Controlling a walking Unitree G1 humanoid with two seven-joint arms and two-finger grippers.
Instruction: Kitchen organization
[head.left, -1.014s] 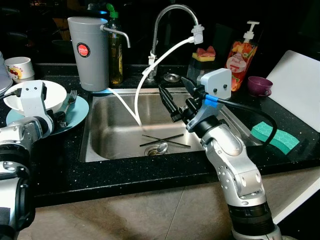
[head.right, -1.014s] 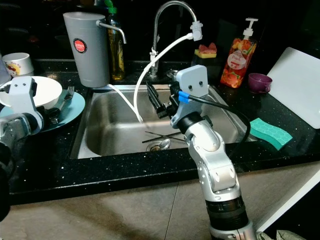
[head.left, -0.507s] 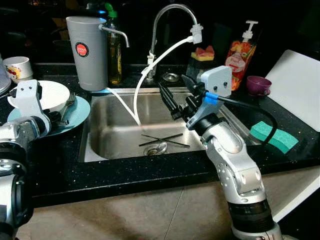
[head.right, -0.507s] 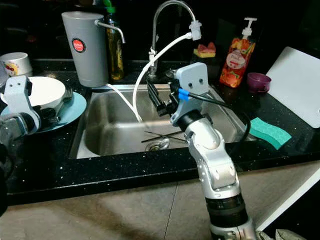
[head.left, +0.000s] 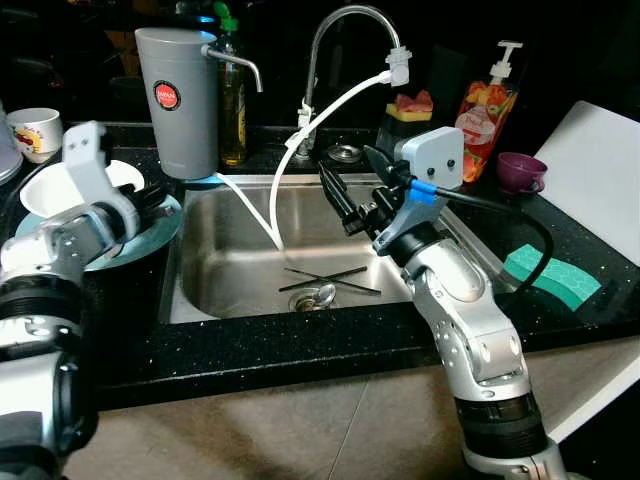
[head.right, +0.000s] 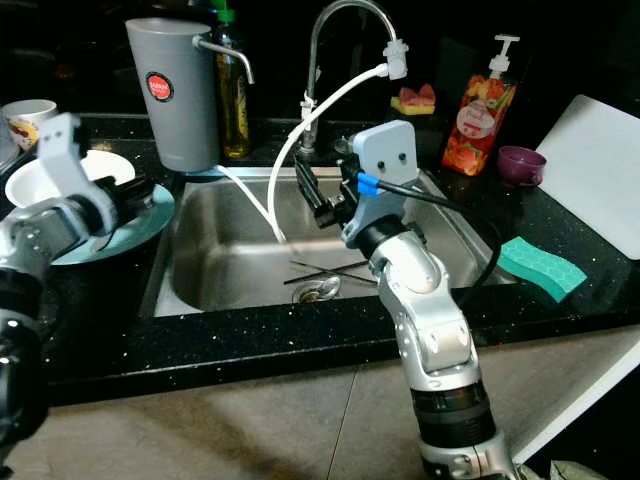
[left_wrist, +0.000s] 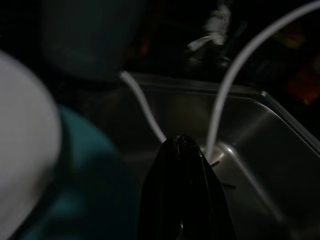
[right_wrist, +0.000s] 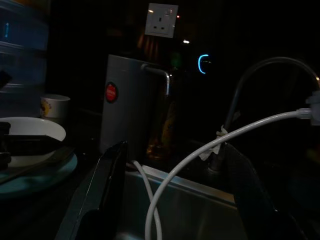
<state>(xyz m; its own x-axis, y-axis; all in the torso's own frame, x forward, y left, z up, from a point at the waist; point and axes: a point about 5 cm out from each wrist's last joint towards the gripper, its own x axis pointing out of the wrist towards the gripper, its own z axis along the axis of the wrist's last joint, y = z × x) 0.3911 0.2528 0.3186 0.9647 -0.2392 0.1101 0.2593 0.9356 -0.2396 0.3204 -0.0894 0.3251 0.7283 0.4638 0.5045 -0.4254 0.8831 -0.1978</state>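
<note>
A white bowl (head.left: 42, 193) sits on a teal plate (head.right: 150, 218) on the black counter left of the steel sink (head.left: 196, 305). My left gripper (head.left: 153, 196) hovers over the plate's sink-side edge. In the left wrist view its fingers (left_wrist: 172, 175) are pressed together, with nothing visible between them. My right gripper (head.left: 345, 195) hangs open above the middle of the sink, and its fingers (right_wrist: 107, 190) stand wide apart in the right wrist view. Two thin dark sticks (head.left: 330, 279) lie crossed on the sink floor beside a spoon (head.left: 318, 295).
A grey jug (head.left: 178, 100) and an oil bottle (head.left: 232, 105) stand behind the sink's left corner. A white hose (head.left: 300, 140) runs from the faucet (head.left: 335, 30) into the basin. On the right are a soap bottle (head.left: 480, 105), purple cup (head.left: 520, 170), green sponge (head.left: 552, 276) and white board (head.left: 600, 170). A mug (head.left: 30, 130) stands far left.
My left arm has swung up and toward the sink, bringing its gripper over the plate's right edge. The fork that lay on the plate is hidden now. The right arm has barely moved.
</note>
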